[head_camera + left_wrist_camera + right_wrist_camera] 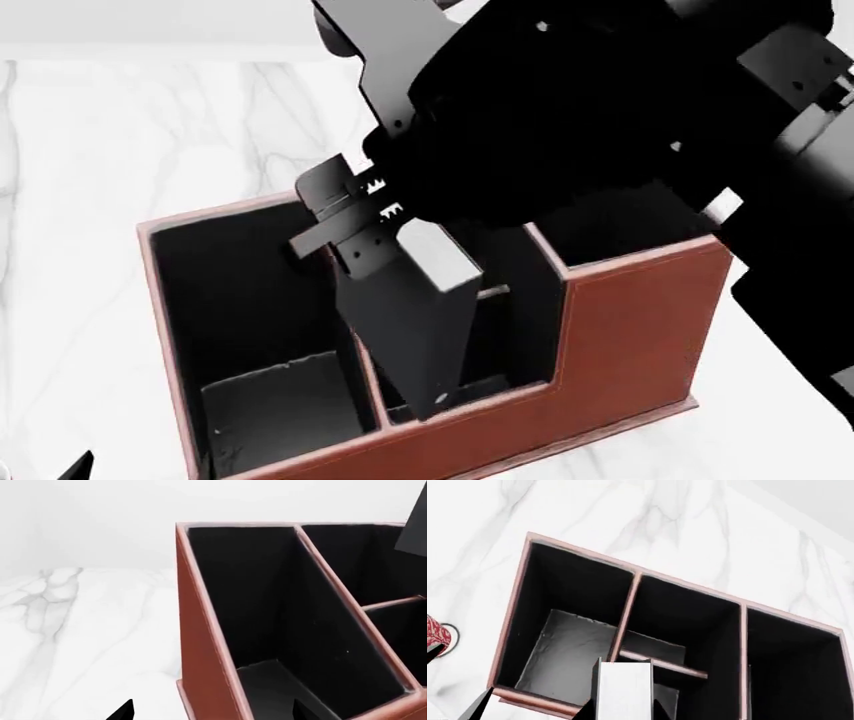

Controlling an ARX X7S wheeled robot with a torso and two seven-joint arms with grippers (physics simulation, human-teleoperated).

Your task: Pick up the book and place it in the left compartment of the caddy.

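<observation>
The reddish-brown caddy point(627, 310) stands on the white marble table. Its left compartment point(247, 330) is the long black-lined slot, also seen in the right wrist view point(567, 630) and the left wrist view point(267, 630). My right gripper point(358, 232) is shut on the black book point(407, 330) and holds it tilted above the caddy. The book's low corner hangs by the divider between the left compartment and the front middle slot. Its white page edges point(624, 690) show between the right gripper's point(624, 707) jaws. My left gripper point(213, 715) is open and empty, its tips either side of the caddy's end wall point(200, 645).
A red-patterned mug point(435, 635) sits on the table just beyond the caddy's left end. The square end slot point(790, 665) lies to the right of the book. Marble table point(80, 630) surrounds the caddy.
</observation>
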